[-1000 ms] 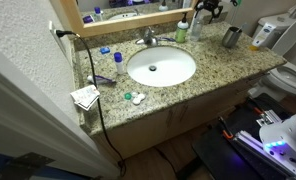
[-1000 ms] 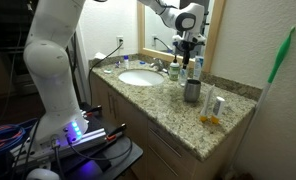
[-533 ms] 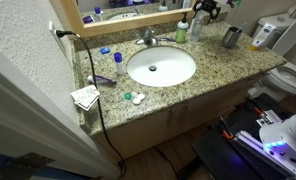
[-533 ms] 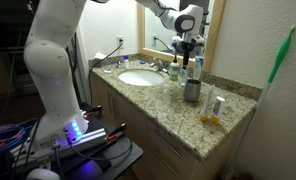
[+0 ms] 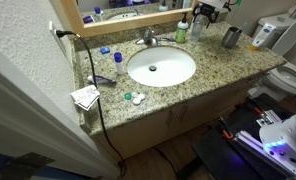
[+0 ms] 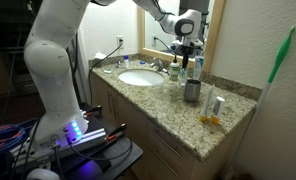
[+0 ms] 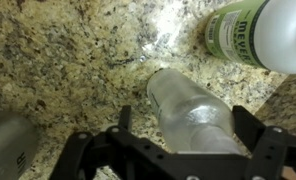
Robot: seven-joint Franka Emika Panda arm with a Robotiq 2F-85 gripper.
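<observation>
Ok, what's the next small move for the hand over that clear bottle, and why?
Probably lower the hand straight down. Its jaws stand wide open with the clear bottle centred between them in the wrist view, but the fingers look to be alongside only its upper part. Keep the descent straight: the green-labelled bottle stands close beside it, and the metal cup is near too.

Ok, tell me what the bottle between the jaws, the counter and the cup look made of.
Bottle: clear plastic or glass, I cannot tell which. It is translucent and slightly frosted, with soft highlights along its side.
Counter: polished granite or a lookalike, speckled tan and black, with a bright glare spot.
Cup: probably brushed metal, going by its dull grey sheen.
</observation>
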